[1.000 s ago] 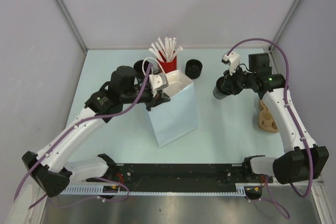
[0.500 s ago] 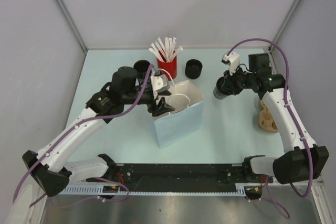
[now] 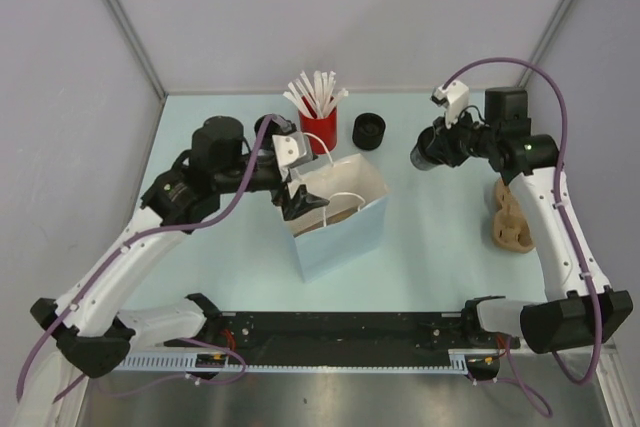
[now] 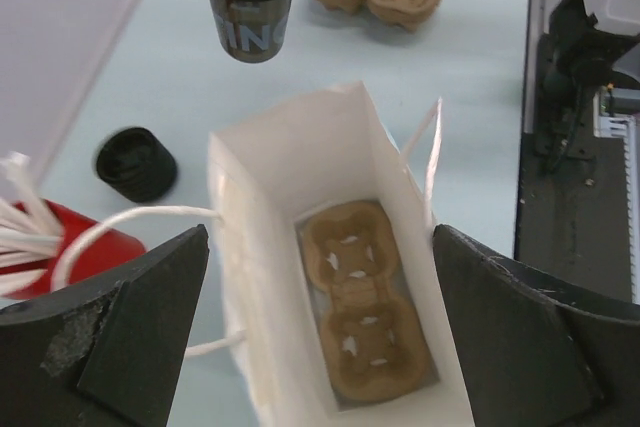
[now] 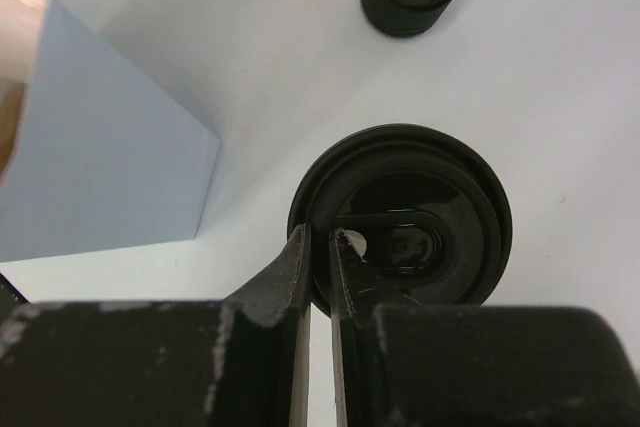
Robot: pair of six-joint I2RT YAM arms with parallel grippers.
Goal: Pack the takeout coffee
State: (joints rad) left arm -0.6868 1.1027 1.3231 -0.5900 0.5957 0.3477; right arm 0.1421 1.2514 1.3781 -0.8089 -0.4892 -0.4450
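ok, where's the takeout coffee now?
Top view, right side: the coffee cup is held in the right claw, between the paper bag and the loose cardboard tray.

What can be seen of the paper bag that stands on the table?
The paper bag is pale bluish-white, with sharp folds. It stands upright on the table, mouth open. White cord handles hang at its rim. A tan two-hole cardboard tray lies flat on its bottom. The open left pincer hovers at its mouth; contact is unclear.

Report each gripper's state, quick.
Left gripper: open, empty, over the paper bag.
Right gripper: shut on the takeout coffee, pinching its rim.
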